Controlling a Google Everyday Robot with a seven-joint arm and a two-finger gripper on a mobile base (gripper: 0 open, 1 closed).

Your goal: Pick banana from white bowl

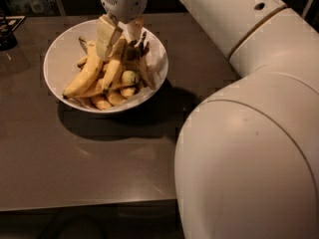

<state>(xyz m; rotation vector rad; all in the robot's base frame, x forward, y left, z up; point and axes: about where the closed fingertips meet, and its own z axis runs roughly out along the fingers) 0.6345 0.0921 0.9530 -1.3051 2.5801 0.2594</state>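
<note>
The white bowl (60, 54) stands on the dark table, left of centre, and holds several yellow bananas. The banana (113, 66) leans upright in the middle of the bowl, its upper end between my fingers. My gripper (120, 34) hangs from above over the bowl's middle, open, with the left finger (106, 36) and the right finger (133, 30) on either side of the banana's top. A second big, more curved banana (84, 78) lies just left of it. Small thin bananas (117, 96) lie underneath.
My large white arm (249, 133) fills the right side and front right of the view. The brown table (75, 158) stretches in front of the bowl to its front edge. A dark object (7, 34) stands at the far left edge.
</note>
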